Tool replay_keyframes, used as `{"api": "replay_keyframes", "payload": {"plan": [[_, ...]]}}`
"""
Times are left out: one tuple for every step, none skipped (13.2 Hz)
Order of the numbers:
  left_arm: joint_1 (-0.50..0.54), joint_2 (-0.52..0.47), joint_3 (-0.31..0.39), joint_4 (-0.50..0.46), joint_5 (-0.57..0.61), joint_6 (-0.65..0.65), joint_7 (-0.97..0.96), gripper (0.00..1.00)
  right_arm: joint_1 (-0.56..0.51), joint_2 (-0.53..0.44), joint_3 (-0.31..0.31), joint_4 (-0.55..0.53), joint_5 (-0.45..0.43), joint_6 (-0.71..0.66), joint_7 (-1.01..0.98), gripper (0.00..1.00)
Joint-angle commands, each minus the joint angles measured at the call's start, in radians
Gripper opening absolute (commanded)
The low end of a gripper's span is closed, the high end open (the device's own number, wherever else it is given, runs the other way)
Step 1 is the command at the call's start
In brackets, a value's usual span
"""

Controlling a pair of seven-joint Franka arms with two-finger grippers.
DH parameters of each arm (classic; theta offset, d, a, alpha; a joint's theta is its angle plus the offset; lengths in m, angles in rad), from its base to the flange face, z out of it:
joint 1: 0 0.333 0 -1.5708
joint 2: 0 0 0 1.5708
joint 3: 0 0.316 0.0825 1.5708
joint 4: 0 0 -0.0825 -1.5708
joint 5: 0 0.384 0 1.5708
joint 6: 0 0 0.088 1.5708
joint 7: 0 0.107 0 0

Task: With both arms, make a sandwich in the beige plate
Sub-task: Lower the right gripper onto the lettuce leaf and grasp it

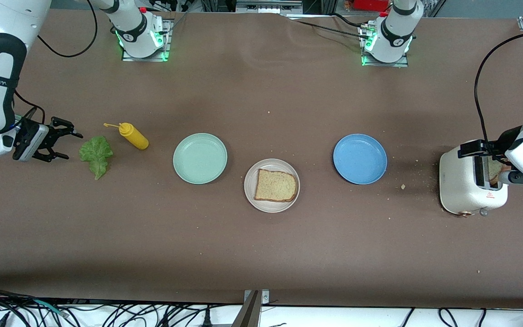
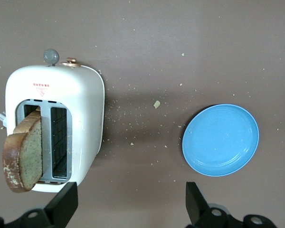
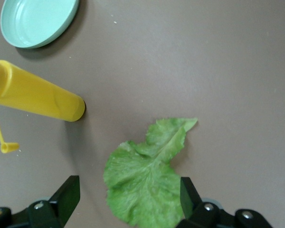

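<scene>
One bread slice (image 1: 276, 185) lies on the beige plate (image 1: 251, 193), the wide-open right gripper (image 1: 64, 144) hovers beside the lettuce (image 1: 96, 155), and the wide-open left gripper (image 2: 128, 203) hangs over the toaster (image 1: 463, 188), nothing held.

Left gripper (image 1: 500, 175) plainly visible over toaster (image 1: 463, 190); toaster's bread slice (image 2: 23, 154) partly sunk in slot; lettuce leaf (image 3: 145, 187) cropped by right wrist view's edge.

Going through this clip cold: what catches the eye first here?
A single bread slice lies on the beige plate mid-table, between a mint green plate and a blue plate. The open right gripper is beside a lettuce leaf, and the open left gripper is over a white toaster with another slice sticking out.
</scene>
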Motion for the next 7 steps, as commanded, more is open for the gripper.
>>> {"api": "replay_keyframes", "payload": {"plan": [[0.005,-0.020,-0.010,-0.012,0.034,-0.012,-0.009,1.00,0.000,-0.024,0.039,0.036,-0.113,0.012,0.219,0.94],[0.006,-0.018,-0.008,-0.014,0.034,-0.012,-0.009,1.00,-0.008,-0.056,0.083,0.049,-0.190,0.054,0.323,0.95],[0.006,-0.021,-0.010,-0.014,0.034,-0.013,-0.009,1.00,-0.044,-0.112,0.158,0.053,-0.290,0.106,0.438,0.95],[0.006,-0.029,-0.010,-0.014,0.034,-0.022,-0.009,1.00,-0.091,-0.169,0.246,0.053,-0.402,0.158,0.570,0.95],[0.005,-0.031,-0.010,-0.014,0.034,-0.025,-0.009,1.00,-0.131,-0.211,0.321,0.048,-0.511,0.195,0.684,0.95],[0.006,-0.031,-0.010,-0.014,0.034,-0.025,-0.009,1.00,-0.158,-0.228,0.373,0.046,-0.576,0.211,0.785,0.95],[0.005,-0.031,-0.010,-0.015,0.034,-0.025,-0.009,1.00,-0.178,-0.234,0.410,0.043,-0.607,0.231,0.851,0.95]]}}
